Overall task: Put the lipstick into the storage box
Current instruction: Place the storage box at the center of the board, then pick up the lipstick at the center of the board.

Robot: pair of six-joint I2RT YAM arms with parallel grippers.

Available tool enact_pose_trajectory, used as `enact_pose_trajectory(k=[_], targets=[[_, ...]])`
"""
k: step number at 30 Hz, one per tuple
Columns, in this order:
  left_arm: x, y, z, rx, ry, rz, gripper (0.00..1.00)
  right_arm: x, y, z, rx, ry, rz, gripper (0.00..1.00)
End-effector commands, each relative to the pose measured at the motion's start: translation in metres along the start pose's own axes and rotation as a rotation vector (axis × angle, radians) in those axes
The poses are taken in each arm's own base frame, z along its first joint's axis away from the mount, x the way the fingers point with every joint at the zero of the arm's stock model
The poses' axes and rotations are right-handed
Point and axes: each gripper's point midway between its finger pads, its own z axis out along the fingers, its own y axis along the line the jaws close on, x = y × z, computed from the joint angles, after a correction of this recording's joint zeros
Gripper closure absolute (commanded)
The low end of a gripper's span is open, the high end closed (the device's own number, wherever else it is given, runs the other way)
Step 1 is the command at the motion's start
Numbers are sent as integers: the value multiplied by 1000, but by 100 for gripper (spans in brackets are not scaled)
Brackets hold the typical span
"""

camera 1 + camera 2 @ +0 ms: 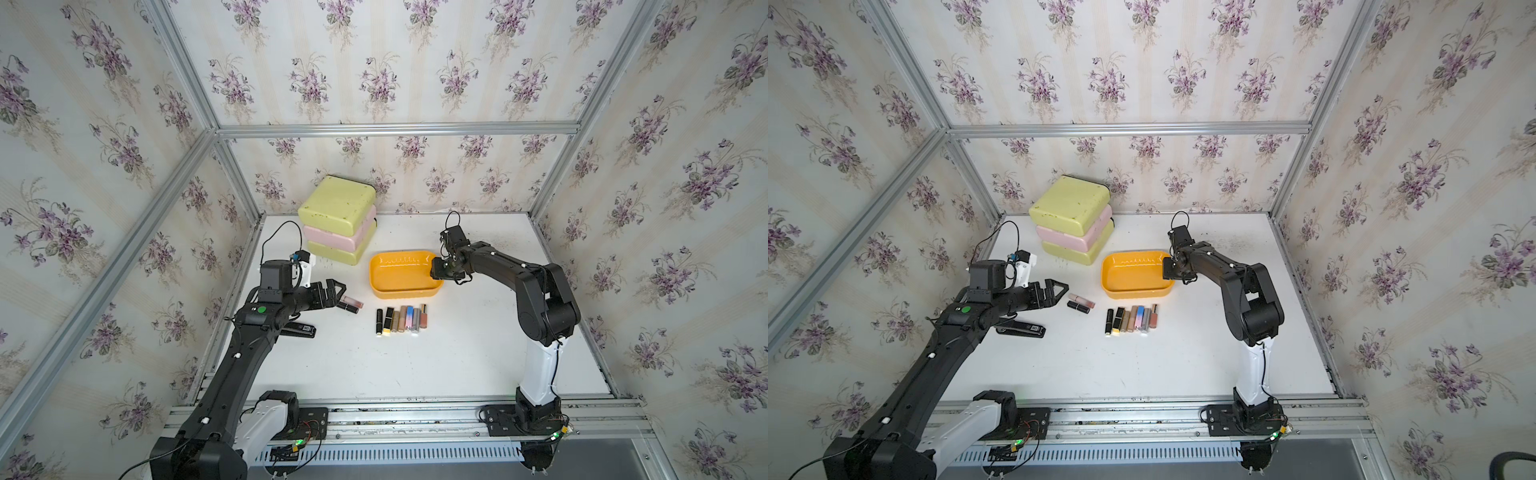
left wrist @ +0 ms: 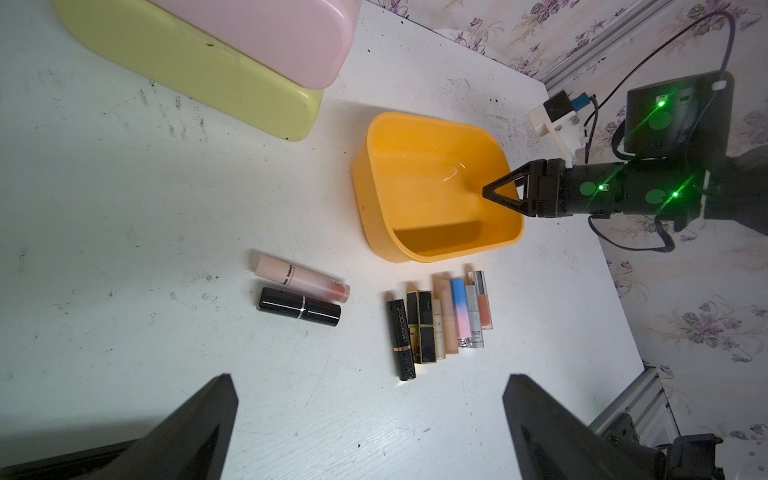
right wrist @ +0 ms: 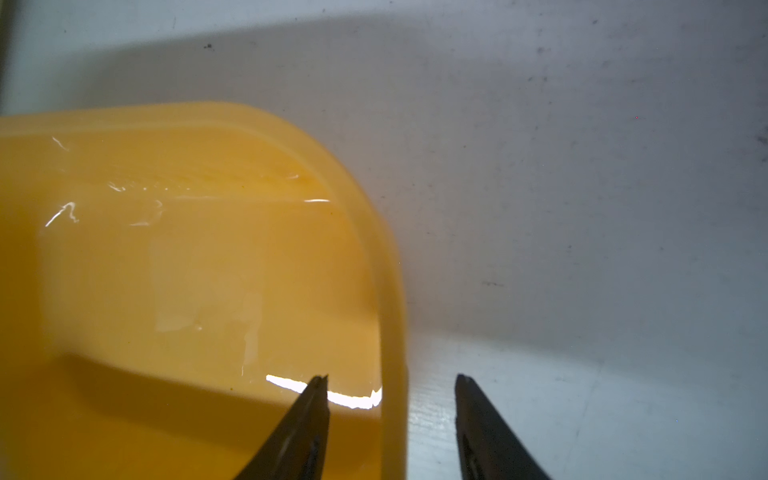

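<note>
On the left, my left gripper (image 1: 338, 291) hangs well above the scuffed white tabletop (image 1: 457, 353) with its black triangular fingers spread wide and nothing between them; the left wrist view shows both fingers (image 2: 195, 419) far apart over bare table. Just right of it lie two tubes side by side, apart from the rest: a pale pink lip-gloss tube (image 2: 301, 277) on the far side and a glossy black lipstick with a silver band (image 2: 299, 306) on the near side. Behind them, at the far left of the table, I see a stack of three lidded plastic boxes, pale green, pink and pale green (image 1: 338, 220).

Toward the middle, a tight row of lipsticks and gloss tubes (image 1: 401, 319) lies on the table, black, gold-black, beige, blue-to-pink and clear ones touching each other. All of them are outside the box.

Just beyond that row sits the shallow orange-yellow plastic storage box (image 1: 388, 291), and I see nothing inside it. My right gripper (image 3: 390, 380) is at its right end with its fingers parted, straddling the rim: one fingertip (image 3: 318, 384) is over the box floor, the other over the table outside. It grips nothing.
</note>
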Motion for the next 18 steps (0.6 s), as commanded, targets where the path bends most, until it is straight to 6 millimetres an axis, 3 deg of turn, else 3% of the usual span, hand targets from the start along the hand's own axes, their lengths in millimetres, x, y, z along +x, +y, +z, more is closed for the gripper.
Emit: enact_pose_trajectory(k=[1,3,4,11,14,18], targets=[[-3,-3,-2,12,-17,16,0,-7,-1,-17,20,-35,-3,27],[-5,-5,-3,18,-26,15,0,-12,3,-33,9,-70,-2,4],[-6,-7,-5,25,-31,13,0,-16,5,-44,-1,-92,-4,0],[-2,-15,-9,58,-28,-33,0,-18,18,-125,-96,-283,9,0],[2,-17,-7,80,-19,-69,0,-5,24,-144,-166,-340,-29,0],[9,-25,-4,111,-7,-75,0,14,26,-157,-209,-343,-29,0]])
